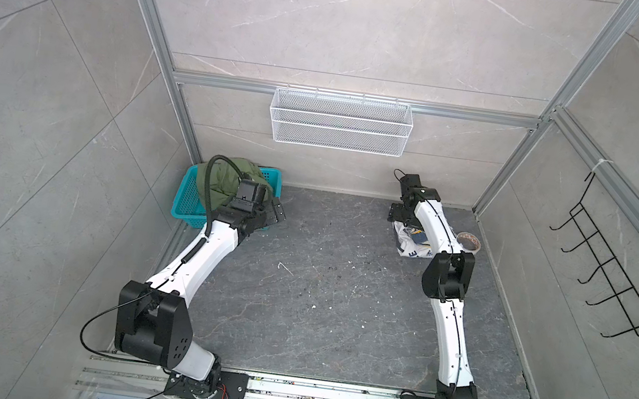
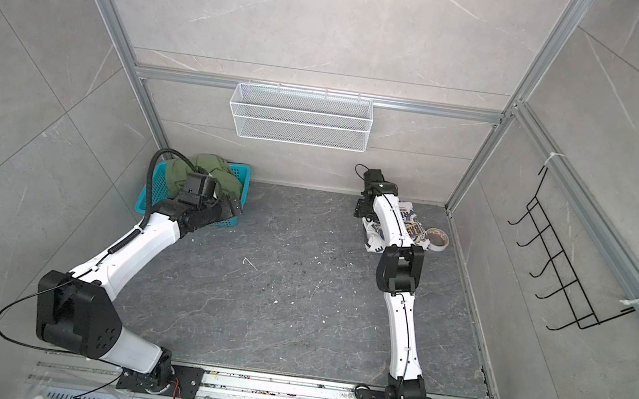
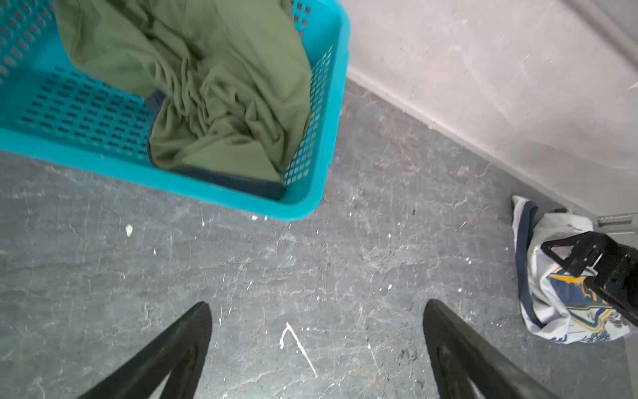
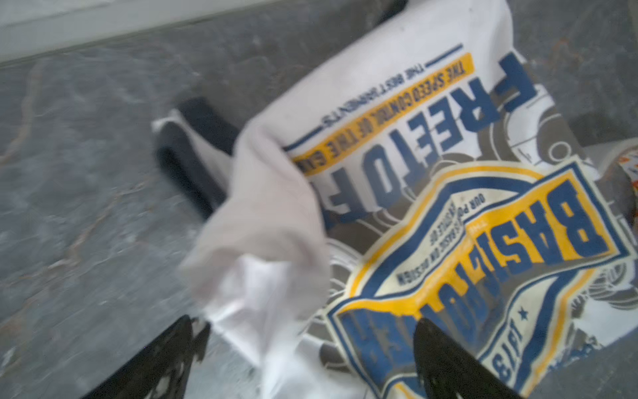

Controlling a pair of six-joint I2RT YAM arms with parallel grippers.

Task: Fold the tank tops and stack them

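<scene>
Black prongs of the right gripper (image 4: 307, 323) frame the nearest view. We see them spread wide and holding nothing, one over the printed badge and the other off the cloth's edge, above the table. Whether either tip touches the fabric we cannot tell. Beneath them lies the white tank top (image 4: 379, 138), crumpled in a loose heap on the dark stone-patterned tabletop (image 4: 86, 172). In both top views it sits near the far right corner, just beside a roll of tape (image 1: 470, 241). Its dark trim (image 4: 193, 152) shows as a thicker band at one fold. The left gripper (image 3: 316, 304) is likewise released and empty, hovering over bare table near the teal basket (image 3: 138, 169). In the basket the olive green tank top (image 3: 224, 103) lies bunched, its darker trim (image 3: 241, 179) against one wall.

We judge both garments light, limp and not fragile. They will sag from any single pinch, and layers may lift together. The printed patch is probably stiffer and slicker than the plain knit. We would take hold at the bound trim of a strap or hem, where the seam offers a firm ridge, and use two grips to spread each top flat before folding. The basket's perforated wall may snag the green cloth on the way out.
</scene>
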